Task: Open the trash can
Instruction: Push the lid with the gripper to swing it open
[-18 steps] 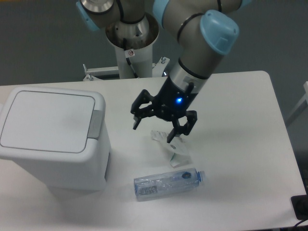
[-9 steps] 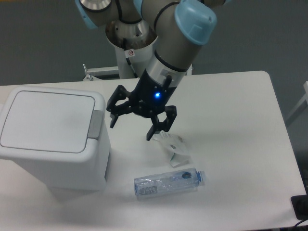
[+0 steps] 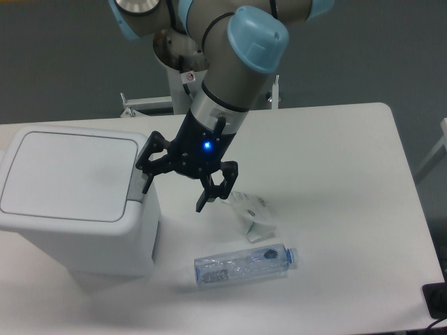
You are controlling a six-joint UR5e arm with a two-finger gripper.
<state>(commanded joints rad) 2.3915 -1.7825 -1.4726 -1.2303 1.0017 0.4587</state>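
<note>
One risk: missing the grey tab (image 3: pixel 139 179).
Gripper (image 3: pixel 172 187) spread wide, empty, just beside the bin (image 3: pixel 77 202); could clip the rim, shove it, not press.

White boxy trash can (image 3: pixel 77 209) at table's left, lid shut (grey tab on right)

Soft, even overhead light fills the scene, bright on the white table (image 3: pixel 335 160) and dim on the grey backdrop behind it. Shadows are faint and diffuse: a pale one lies under the trash can (image 3: pixel 77 202) along its front base, and a light smudge sits under the clear bottle (image 3: pixel 244 265). A small blue indicator glows on the gripper (image 3: pixel 173 188). The picture is slightly soft and grainy, with mild blur on the arm and no harsh glare.
</note>
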